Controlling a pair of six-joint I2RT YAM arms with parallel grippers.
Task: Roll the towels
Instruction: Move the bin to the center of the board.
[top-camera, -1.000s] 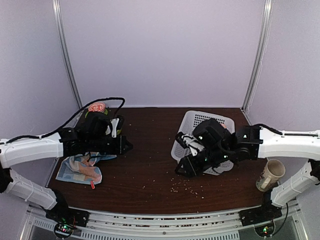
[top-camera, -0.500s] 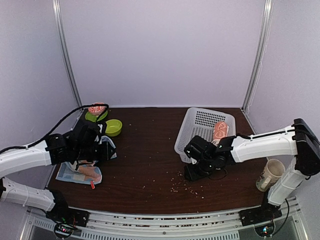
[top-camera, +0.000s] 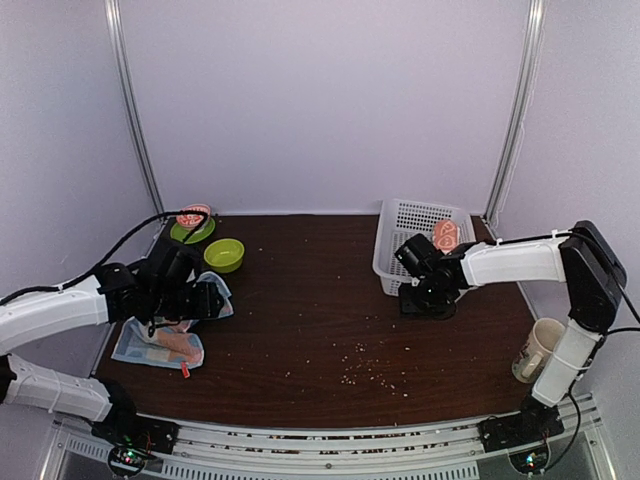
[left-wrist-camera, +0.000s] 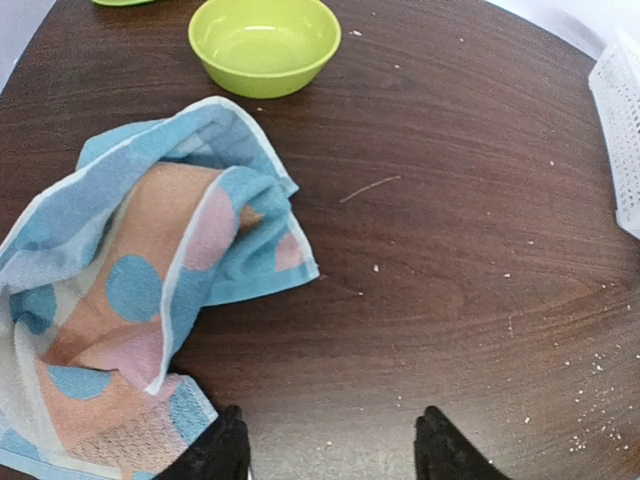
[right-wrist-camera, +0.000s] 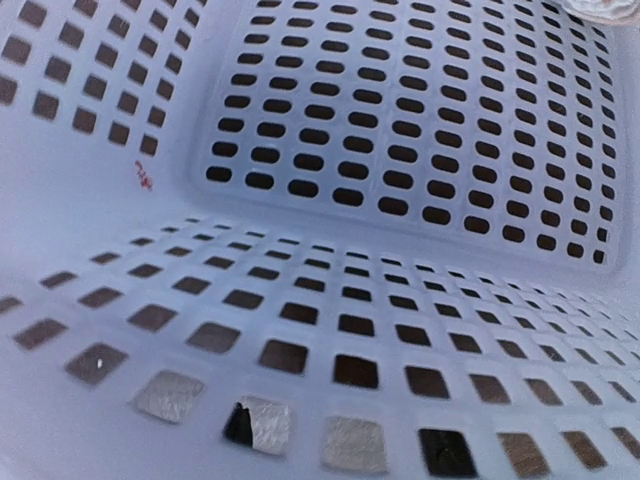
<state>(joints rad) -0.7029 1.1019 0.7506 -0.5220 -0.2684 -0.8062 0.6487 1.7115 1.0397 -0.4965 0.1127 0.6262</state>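
- Your left gripper (left-wrist-camera: 330, 448) has its fingers (left-wrist-camera: 226, 446) spread wide with nothing between them, over bare table (left-wrist-camera: 450, 250).
- The light-blue polka-dot towel (left-wrist-camera: 150, 290) lies crumpled and unrolled just left of those fingers. Its long axis runs diagonally, from the near-left table edge toward the far right, and a folded corner points at the table's middle.
- A green bowl (left-wrist-camera: 265, 40) sits just beyond the towel's far end, apart from it.
- Your right gripper (top-camera: 425, 293) is at the near-left wall of the white perforated basket (top-camera: 412, 215). Its wrist view shows only mesh, so you cannot tell how the fingers stand.
- The orange towel (top-camera: 446, 235) sits bundled inside the basket, toward its far right; its axis is unclear.
- A mug stands near the right edge.
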